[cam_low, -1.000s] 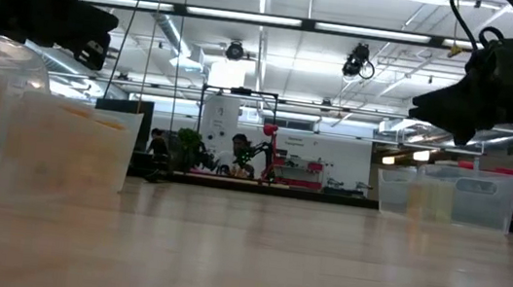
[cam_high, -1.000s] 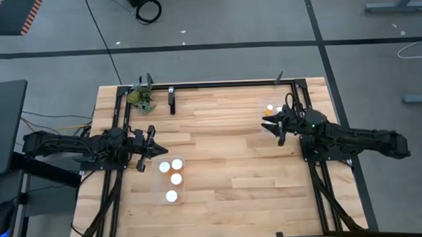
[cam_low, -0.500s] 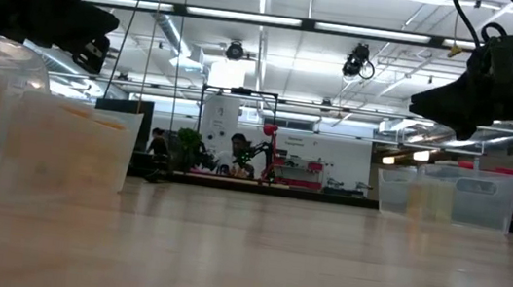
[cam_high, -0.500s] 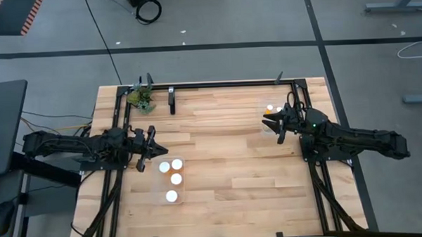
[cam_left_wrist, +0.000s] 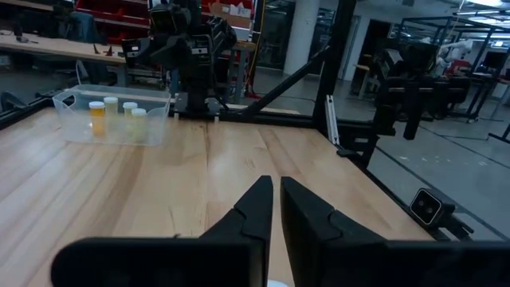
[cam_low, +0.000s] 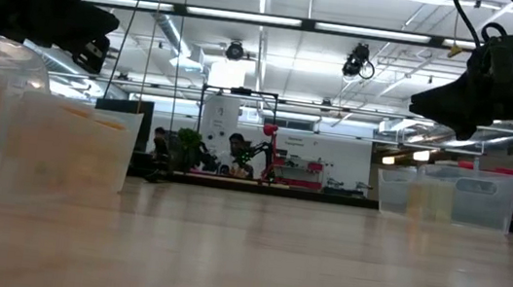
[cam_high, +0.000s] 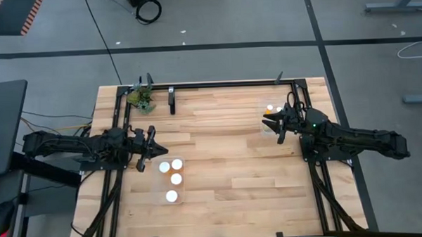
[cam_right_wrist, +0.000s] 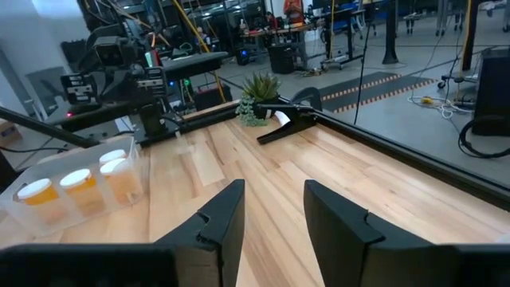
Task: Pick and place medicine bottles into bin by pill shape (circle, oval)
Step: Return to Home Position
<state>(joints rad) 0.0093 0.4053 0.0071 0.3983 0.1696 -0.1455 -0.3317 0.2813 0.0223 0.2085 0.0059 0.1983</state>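
Observation:
Several medicine bottles with white caps (cam_high: 171, 179) stand in a clear bin (cam_high: 159, 198) on the table's left half; the right wrist view shows them (cam_right_wrist: 78, 188) upright and amber. More bottles (cam_left_wrist: 111, 112) stand in a second clear bin (cam_high: 261, 110) at the right. My left gripper (cam_high: 158, 150) hovers level just beside the left bin's far corner, shut and empty (cam_left_wrist: 276, 199). Over the right bin, my right gripper (cam_high: 272, 125) also hovers level. It is open, with nothing between its fingers (cam_right_wrist: 273, 209).
A small green plant (cam_high: 143, 98) and a black clamp (cam_high: 172, 100) sit at the table's far left. A black frame rail (cam_high: 224, 83) runs along the far edge. Bare wood (cam_high: 226, 153) lies between the two bins.
My right gripper has drawn its fingers partly together while staying in place over the right bin. The bottles and bins have kept still.

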